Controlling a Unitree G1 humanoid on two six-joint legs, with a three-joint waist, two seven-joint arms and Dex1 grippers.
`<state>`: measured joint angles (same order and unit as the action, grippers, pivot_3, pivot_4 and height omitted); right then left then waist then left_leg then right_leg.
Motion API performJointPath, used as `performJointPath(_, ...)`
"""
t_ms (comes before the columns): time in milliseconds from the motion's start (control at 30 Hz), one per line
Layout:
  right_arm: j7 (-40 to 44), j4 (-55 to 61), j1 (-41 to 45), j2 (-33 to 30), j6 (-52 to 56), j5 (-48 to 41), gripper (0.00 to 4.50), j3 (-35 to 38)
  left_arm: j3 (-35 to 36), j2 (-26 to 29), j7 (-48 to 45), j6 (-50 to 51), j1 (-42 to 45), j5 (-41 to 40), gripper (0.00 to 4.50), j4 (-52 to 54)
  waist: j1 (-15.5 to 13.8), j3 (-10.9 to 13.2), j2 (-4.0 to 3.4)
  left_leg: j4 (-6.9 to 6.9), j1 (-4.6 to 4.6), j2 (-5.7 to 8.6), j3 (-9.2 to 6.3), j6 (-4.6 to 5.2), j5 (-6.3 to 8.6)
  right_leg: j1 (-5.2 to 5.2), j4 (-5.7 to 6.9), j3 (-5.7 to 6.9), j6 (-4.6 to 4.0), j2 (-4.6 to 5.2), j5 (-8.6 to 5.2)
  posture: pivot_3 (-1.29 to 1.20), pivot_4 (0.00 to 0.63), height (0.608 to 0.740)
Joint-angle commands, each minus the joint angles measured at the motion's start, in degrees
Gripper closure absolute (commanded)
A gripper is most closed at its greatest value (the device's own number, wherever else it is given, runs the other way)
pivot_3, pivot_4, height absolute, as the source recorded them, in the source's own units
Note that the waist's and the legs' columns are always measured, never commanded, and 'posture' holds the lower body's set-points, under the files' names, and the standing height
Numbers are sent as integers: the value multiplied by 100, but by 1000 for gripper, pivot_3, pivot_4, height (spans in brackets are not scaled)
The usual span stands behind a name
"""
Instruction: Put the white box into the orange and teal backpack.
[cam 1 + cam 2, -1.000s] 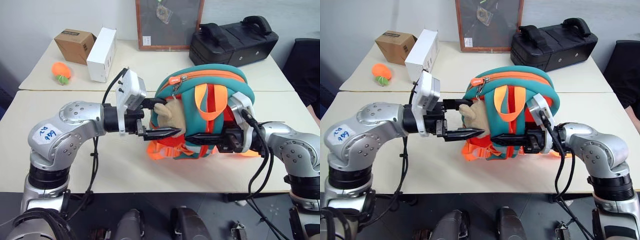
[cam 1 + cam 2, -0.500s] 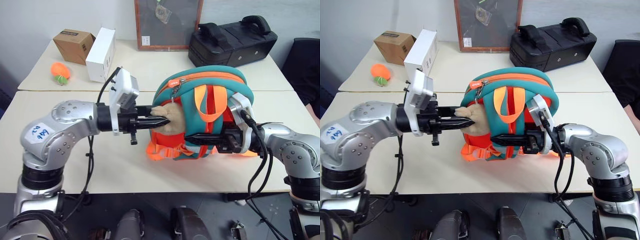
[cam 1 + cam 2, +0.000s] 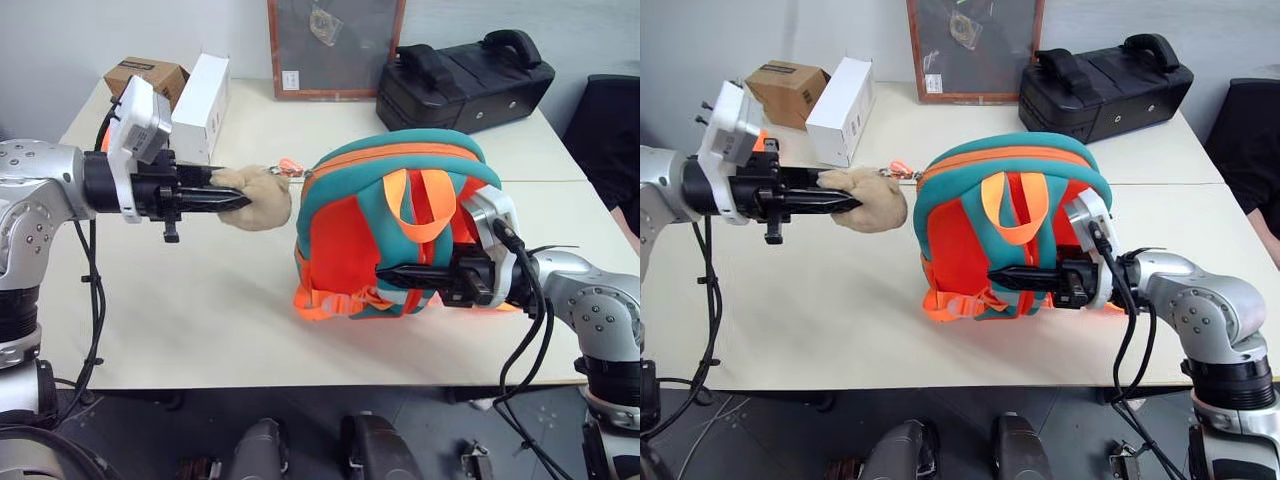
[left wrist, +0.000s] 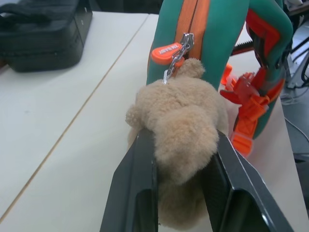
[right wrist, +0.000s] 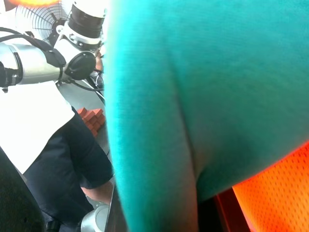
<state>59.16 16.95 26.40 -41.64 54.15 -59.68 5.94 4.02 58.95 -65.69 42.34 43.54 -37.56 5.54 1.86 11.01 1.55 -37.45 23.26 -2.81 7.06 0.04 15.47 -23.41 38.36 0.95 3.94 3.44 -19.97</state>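
Left gripper (image 3: 235,201) now clamped on plush toy (image 3: 258,197), pulled toward frame left; zipper probably opening. Right gripper (image 3: 392,272) closed, apparently pinching backpack (image 3: 400,200) strap.

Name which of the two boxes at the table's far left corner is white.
The tall carton standing on edge; the squat cardboard box beside it is brown.

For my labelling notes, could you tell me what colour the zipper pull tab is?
Orange; the zipper pull tab shows best in the left wrist view.
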Motion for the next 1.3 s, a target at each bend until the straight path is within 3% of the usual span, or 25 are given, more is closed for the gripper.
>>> performJointPath(33,-56,171,-32,0,-19,-223,4500,293,111,316,-219,-374,-543,404,3671,-8,14,0,0,3,-1,0,2,-1,-1,-3,1,-3,0,0,0,0,150,740)
performJointPath(267,171,255,-160,-132,-157,-157,4500,333,-733,-263,259,-1591,-1785,1596,3671,231,-27,-1,-1,8,-3,1,0,3,0,1,-4,-1,-2,4,-1,0,150,740)
performJointPath(500,406,462,-284,-243,-216,-214,4500,415,-1319,-1366,803,-2513,-1387,2529,3671,-784,-42,-3,2,4,-3,2,-4,30,14,3,0,3,-1,5,0,0,150,740)
performJointPath(633,178,820,-422,-193,-484,133,4500,274,-1380,-1855,956,-2846,-666,2823,3671,-1701,-58,-3,1,-6,-2,3,-4,31,14,4,6,7,0,5,0,0,150,740)
performJointPath(767,-398,736,-363,-91,-468,440,3187,155,-1210,-1998,879,-2871,-308,2786,3674,-2145,-41,-4,2,-18,0,4,-6,32,14,5,15,8,1,7,1,0,150,740)
performJointPath(900,-458,701,-621,-254,-648,644,1827,459,-856,-1862,555,-2332,-600,2236,3674,-1715,-19,-4,2,-16,0,0,-4,15,6,3,17,7,1,5,0,0,150,740)
performJointPath(933,-378,667,-752,-387,-661,659,1454,598,-743,-1760,426,-2130,-804,2053,2987,-1458,-20,-4,2,-14,0,0,-4,12,5,1,17,7,0,5,0,0,150,740)
performJointPath(1067,241,333,-1421,-1069,-816,773,69,1258,-179,-1176,178,-1463,-1794,1512,1730,-327,-22,-4,2,-5,0,1,-4,12,6,3,7,4,0,9,0,0,150,740)
performJointPath(1167,819,-182,-1801,-1563,-899,828,0,1751,478,-754,90,-947,-2461,1009,818,297,-20,-4,2,-7,-9,0,-6,21,10,15,1,4,0,9,0,0,150,740)
performJointPath(1233,1427,-835,-2001,-2053,-1045,1008,0,2137,1292,-411,49,-401,-2882,529,164,645,-23,-4,2,5,-13,1,-9,38,18,19,-8,6,0,10,0,0,150,740)
performJointPath(1300,1769,-1288,-2021,-2340,-1164,1107,0,2316,1819,-180,45,5,-3103,181,29,866,-22,-3,3,9,-17,0,-12,37,17,21,-9,8,0,10,0,0,150,740)
